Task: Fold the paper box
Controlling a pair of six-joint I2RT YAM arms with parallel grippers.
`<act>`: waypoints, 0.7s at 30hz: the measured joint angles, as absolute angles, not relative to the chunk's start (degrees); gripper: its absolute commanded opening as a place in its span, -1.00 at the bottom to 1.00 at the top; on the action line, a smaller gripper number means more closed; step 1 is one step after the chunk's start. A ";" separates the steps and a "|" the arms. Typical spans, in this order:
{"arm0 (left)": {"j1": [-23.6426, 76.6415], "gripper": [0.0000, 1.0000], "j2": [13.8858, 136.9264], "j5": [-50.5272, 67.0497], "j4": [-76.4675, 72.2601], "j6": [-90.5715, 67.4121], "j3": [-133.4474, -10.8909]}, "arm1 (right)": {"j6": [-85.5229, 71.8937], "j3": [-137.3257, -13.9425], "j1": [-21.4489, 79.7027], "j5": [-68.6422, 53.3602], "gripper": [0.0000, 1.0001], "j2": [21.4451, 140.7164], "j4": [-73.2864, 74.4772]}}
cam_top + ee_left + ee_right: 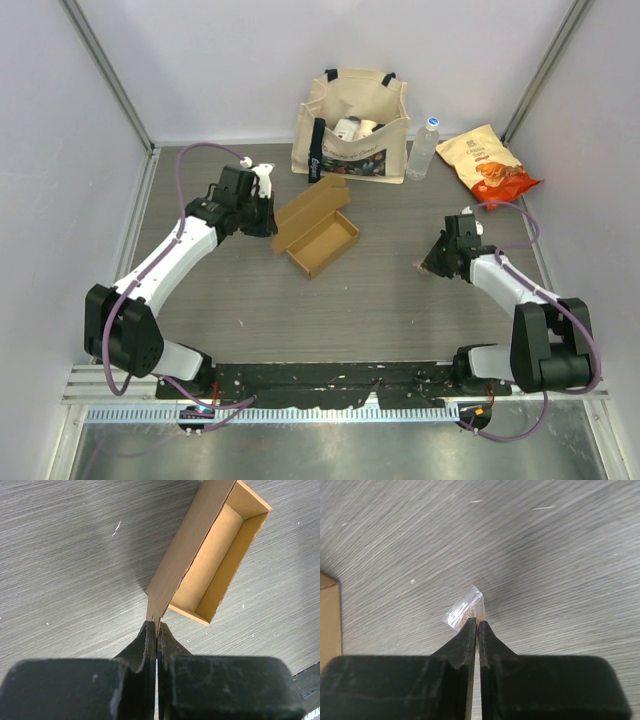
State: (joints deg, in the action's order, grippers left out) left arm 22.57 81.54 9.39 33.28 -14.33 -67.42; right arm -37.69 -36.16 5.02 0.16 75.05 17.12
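The paper box [320, 233] is plain brown cardboard, folded into an open tray with its lid flap standing up, in the middle of the table. In the left wrist view the box [215, 565] lies ahead with its inside showing. My left gripper [268, 222] [156, 627] is shut on the near corner of the lid flap. My right gripper [432, 264] [478, 624] is at the right of the table, apart from the box, shut on a small clear plastic bag [465, 609] with something orange inside.
A beige printed tote bag [352, 125] stands at the back, with a clear water bottle [424, 148] beside it and a yellow-orange snack packet [486, 165] at the back right. Grey walls enclose the table. The box's edge shows at the left of the right wrist view [329, 615].
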 measured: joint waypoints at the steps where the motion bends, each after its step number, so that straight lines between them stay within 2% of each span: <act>1: 22.57 -1.00 81.62 9.50 33.23 -14.33 -67.42 | -37.58 -36.16 5.76 -0.10 -0.82 74.26 17.15; 6: 22.57 -1.00 81.69 9.63 33.19 -14.33 -67.42 | -38.33 -39.18 12.38 -0.56 -0.82 72.77 17.69; 11: 22.57 -1.00 81.71 9.69 33.19 -14.33 -67.42 | -40.51 -50.04 24.60 0.80 -0.75 77.84 16.27; 13: 22.57 -1.00 81.71 9.74 33.17 -14.31 -67.42 | -40.77 -55.46 28.97 1.19 -0.60 82.43 14.70; 15: 22.57 -1.00 81.71 9.80 33.19 -14.31 -67.42 | -40.42 -60.16 31.83 1.17 -0.12 87.13 13.34; 17: 22.57 -1.00 81.71 10.02 33.17 -14.26 -67.42 | -38.94 -64.10 33.76 -0.43 0.18 91.66 11.86; 21: 22.57 -1.00 81.71 10.37 33.17 -14.22 -67.42 | -32.40 -66.15 33.69 -1.78 0.22 95.74 10.87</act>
